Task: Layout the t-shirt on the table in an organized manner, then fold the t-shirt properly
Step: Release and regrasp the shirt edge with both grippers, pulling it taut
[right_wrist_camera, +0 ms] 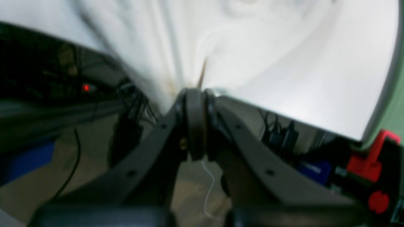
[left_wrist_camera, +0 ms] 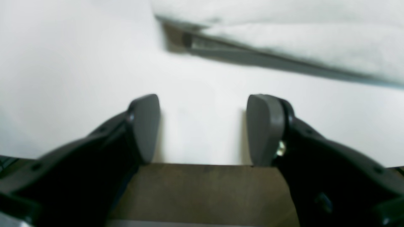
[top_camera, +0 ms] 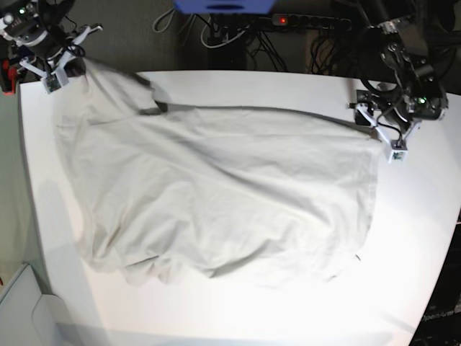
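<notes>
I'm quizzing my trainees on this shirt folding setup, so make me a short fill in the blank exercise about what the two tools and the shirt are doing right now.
1. The right tool is ____ on the t-shirt.
2. The left tool has its jaws ____, holding nothing.
3. The t-shirt lies spread on the white ____.
4. The tool gripping the t-shirt's corner is the ____ one.

Missing words: shut; open; table; right
</notes>
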